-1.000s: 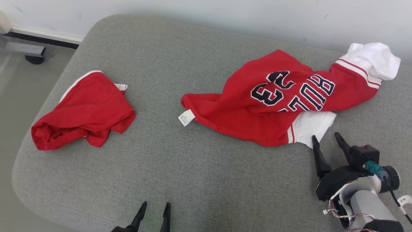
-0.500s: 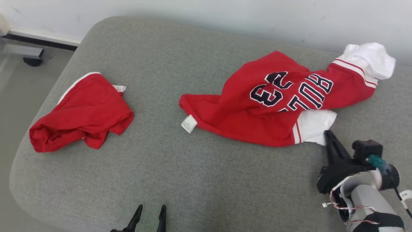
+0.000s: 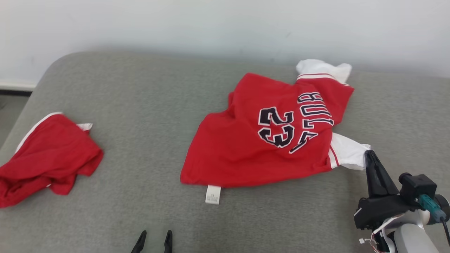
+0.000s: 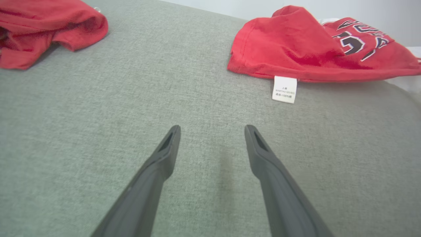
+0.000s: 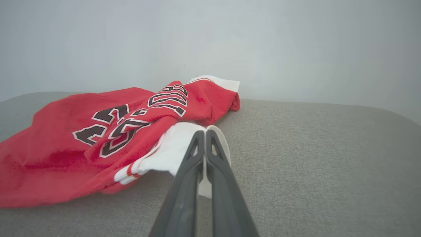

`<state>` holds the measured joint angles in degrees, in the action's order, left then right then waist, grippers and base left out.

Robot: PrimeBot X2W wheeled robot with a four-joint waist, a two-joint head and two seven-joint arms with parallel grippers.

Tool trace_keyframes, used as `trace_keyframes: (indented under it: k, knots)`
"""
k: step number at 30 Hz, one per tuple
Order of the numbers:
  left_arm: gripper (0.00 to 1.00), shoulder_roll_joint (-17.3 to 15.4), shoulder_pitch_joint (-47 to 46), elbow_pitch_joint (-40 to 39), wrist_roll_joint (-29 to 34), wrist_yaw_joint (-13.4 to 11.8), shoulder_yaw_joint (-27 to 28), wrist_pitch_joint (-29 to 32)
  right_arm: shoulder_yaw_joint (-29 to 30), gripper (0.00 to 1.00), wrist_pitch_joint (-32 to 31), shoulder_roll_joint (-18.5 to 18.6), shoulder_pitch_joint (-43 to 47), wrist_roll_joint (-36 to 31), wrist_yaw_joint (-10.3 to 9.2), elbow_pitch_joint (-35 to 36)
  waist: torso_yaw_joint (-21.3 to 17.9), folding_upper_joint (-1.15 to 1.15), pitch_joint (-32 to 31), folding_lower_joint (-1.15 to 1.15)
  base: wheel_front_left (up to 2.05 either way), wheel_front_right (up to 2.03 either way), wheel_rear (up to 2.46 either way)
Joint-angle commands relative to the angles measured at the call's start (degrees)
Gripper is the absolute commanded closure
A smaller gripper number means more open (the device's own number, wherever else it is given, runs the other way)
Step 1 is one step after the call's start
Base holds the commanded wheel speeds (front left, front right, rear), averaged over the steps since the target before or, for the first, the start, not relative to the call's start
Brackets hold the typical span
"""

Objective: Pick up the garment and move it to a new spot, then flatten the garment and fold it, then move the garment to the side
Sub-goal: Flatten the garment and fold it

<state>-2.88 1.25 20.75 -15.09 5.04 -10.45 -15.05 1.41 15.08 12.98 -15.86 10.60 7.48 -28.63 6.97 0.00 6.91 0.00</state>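
Observation:
A red jersey point(image 3: 260, 144) with dark "23" lettering and white sleeves lies rumpled on the grey cushion point(image 3: 147, 91), right of centre. My right gripper point(image 3: 369, 153) is shut on its near white sleeve point(image 3: 348, 154); in the right wrist view the closed fingers point(image 5: 194, 148) pinch that white sleeve point(image 5: 171, 151) with the jersey point(image 5: 65, 151) to their left. A white care tag point(image 3: 213, 194) hangs from the hem. My left gripper point(image 3: 154, 237) is open at the bottom edge, holding nothing; in the left wrist view it point(image 4: 212, 128) points at bare cushion, the jersey point(image 4: 296, 52) ahead to the right.
Red shorts point(image 3: 45, 158) with white trim lie bunched at the cushion's left side, also at the upper left of the left wrist view as red shorts point(image 4: 46, 26). A pale wall point(image 3: 225, 24) runs behind the cushion. Floor shows past the left edge.
The right gripper went from open to shut on the white sleeve and the jersey now lies flatter. The head camera has also shifted, moving the whole scene.

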Motion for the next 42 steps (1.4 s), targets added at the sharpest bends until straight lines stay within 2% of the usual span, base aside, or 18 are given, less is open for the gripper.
trace_keyframes:
  k: [1, 7, 12, 13, 14, 15, 19, 29, 42]
  knots:
    - [0.0, 0.0, 0.8, 0.1, 0.6, 0.1, 0.2, -0.2, 0.4, 1.0, 0.1, -0.4, 1.4, -0.4, 0.03, 1.3, -5.4, 0.0, -3.0, 0.0, 0.0, 0.0, 0.0]
    - [0.0, 0.0, 1.9, 0.5, 0.5, 0.4, 1.4, -0.2, 1.8, 1.0, 0.1, -1.6, 5.1, -4.6, 0.03, 9.2, -11.0, 0.0, -4.9, 0.0, 0.0, 0.0, 0.0]
    - [0.0, 0.0, 2.1, 0.9, 0.9, 0.5, 1.7, -0.2, 1.8, 1.0, 0.1, -2.5, 9.0, -7.3, 0.03, 7.5, -12.0, 0.0, -5.1, 0.0, 0.0, 0.0, 0.0]
    - [0.0, 0.0, 2.0, 0.9, 0.9, 0.5, 1.8, -0.2, 2.1, 0.96, 0.1, -2.9, 9.8, -7.4, 0.03, 7.0, -12.0, 0.0, -5.1, 0.0, 0.0, 0.0, 0.0]
    - [0.0, 0.0, 2.0, 1.0, 0.9, 0.6, 1.9, -0.2, 2.4, 0.59, 0.1, -3.6, 10.9, -7.7, 0.03, 6.0, -12.0, 0.0, -5.2, 0.0, 0.0, 0.0, 0.0]
    - [0.0, 0.0, 2.0, 1.0, 1.0, 0.6, 2.0, -0.2, 2.2, 0.0, 0.1, -4.1, 11.9, -8.2, 0.03, 5.5, -12.0, 0.0, -5.2, 0.0, 0.0, 0.0, 0.0]
    - [0.0, 0.0, 2.5, 1.3, 1.6, 0.6, 2.8, -0.2, 1.8, 0.0, 0.1, -5.7, 14.5, -7.9, 0.03, 4.9, -12.1, 0.0, -5.6, 0.0, 0.0, 0.0, 0.0]
    - [0.0, 0.0, 2.6, 0.9, 4.1, 0.6, 5.6, -0.2, 0.8, 0.0, 0.1, -7.6, 13.1, -7.0, 0.03, 11.2, -12.7, 0.0, -6.3, 0.0, 0.0, 0.0, 0.0]
    - [0.0, 0.0, 1.5, 0.7, 3.4, 1.2, 4.5, -0.2, 2.2, 0.0, 0.1, -8.3, 12.5, -7.9, 0.03, 11.1, -13.3, 0.0, -5.4, 0.0, 0.0, 0.0, 0.0]
